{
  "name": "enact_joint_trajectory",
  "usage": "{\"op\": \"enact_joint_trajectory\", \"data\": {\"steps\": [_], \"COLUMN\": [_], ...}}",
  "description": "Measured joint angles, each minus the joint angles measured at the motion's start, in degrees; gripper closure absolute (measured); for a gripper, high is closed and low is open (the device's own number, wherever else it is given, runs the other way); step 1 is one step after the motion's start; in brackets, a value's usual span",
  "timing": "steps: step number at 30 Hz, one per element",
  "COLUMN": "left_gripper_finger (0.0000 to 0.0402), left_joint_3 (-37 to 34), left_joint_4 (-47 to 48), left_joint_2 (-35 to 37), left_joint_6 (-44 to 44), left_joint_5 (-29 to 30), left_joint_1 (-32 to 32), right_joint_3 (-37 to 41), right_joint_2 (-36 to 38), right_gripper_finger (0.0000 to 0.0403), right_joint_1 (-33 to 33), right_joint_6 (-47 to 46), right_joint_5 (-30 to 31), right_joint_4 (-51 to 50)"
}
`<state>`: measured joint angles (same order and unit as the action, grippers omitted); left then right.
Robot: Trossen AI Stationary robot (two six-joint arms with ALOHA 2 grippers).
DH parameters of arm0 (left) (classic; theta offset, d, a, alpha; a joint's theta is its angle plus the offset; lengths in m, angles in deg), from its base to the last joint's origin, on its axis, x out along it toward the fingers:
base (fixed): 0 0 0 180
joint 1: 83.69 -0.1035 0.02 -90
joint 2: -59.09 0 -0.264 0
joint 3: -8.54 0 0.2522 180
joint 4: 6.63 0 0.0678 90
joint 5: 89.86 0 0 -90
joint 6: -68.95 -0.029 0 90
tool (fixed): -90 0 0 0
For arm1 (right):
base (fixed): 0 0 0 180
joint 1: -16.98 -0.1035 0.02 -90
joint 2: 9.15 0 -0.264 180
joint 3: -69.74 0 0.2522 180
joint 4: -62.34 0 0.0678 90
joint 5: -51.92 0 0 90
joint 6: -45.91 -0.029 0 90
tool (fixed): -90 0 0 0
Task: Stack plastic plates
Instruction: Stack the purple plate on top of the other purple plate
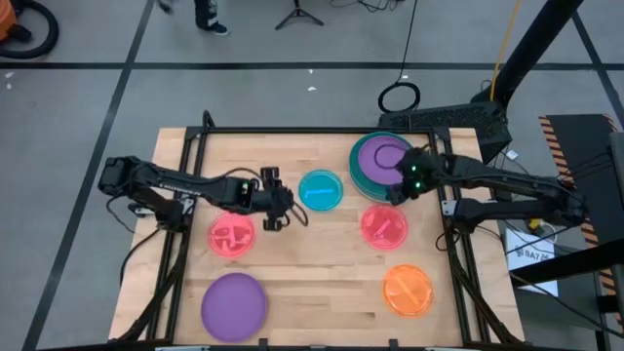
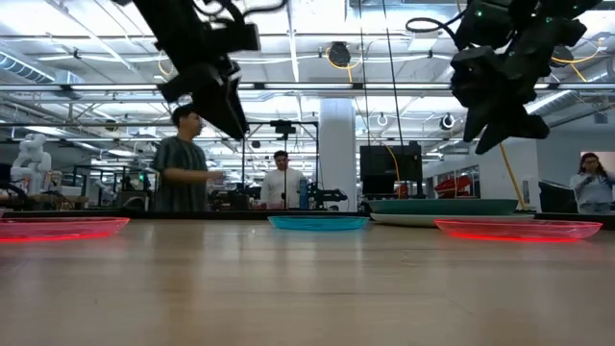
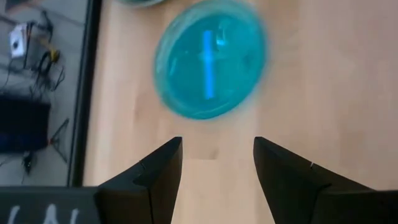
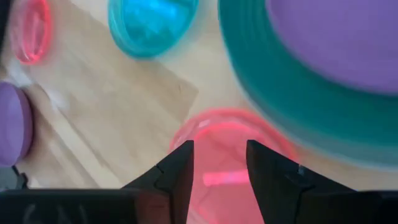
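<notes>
In the high view a purple plate (image 1: 382, 156) tops a stack with a dark green plate (image 1: 357, 168) at the table's far right. Lying flat and apart are a cyan plate (image 1: 321, 190), two pink-red plates (image 1: 232, 235) (image 1: 384, 225), an orange plate (image 1: 408, 290) and a second purple plate (image 1: 234, 302). My left gripper (image 1: 287, 209) (image 3: 217, 142) is open and raised off the table, just left of the cyan plate (image 3: 210, 59). My right gripper (image 1: 398, 190) (image 4: 219, 144) is open in the air between the stack (image 4: 292, 106) and the right pink-red plate (image 4: 227, 158).
A dark frame (image 1: 292, 131) runs along the table's far edge and sides. Bare wood (image 1: 317, 278) lies between the near purple plate and the orange plate. In the low view people (image 2: 183, 163) stand in the room behind the table.
</notes>
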<state>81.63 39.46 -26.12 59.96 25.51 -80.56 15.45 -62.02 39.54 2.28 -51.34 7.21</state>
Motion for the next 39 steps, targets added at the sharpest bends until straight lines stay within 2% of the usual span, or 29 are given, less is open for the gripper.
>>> {"op": "enact_joint_trajectory", "data": {"steps": [8,14,17,20,26,34,39], "left_gripper_finger": [0.0197,0.0197,0.0197,0.0197,0.0197,0.0197,0.0197], "left_joint_3": [0.00,0.00,0.00,0.00,0.00,0.00,0.00], "left_joint_4": [-0.95,1.77,2.59,2.11,1.52,0.91,0.89], "left_joint_2": [0.01,0.01,0.01,0.01,0.01,0.01,0.01], "left_joint_6": [0.58,0.02,-0.76,-1.98,-3.83,-4.05,-3.19], "left_joint_5": [0.17,0.17,0.19,0.19,0.19,0.19,0.19], "left_joint_1": [-6.53,-7.11,-7.14,-7.15,-7.26,-7.24,-7.24], "right_joint_3": [0.00,0.00,0.00,0.00,0.00,0.00,0.98], "right_joint_2": [-6.34,-11.16,-12.00,-11.97,-11.99,-11.99,-11.98], "right_gripper_finger": [0.0277,0.0301,0.0309,0.0311,0.0295,0.0252,0.0241], "right_joint_1": [-11.32,-16.29,-17.01,-17.06,-17.06,-17.06,-17.06], "right_joint_6": [-12.34,-17.97,-19.27,-19.31,-18.67,-18.71,-18.89], "right_joint_5": [1.45,1.14,1.30,1.84,4.46,6.70,9.04], "right_joint_4": [-2.60,-14.56,-20.47,-22.25,-22.13,-21.75,-17.24]}}
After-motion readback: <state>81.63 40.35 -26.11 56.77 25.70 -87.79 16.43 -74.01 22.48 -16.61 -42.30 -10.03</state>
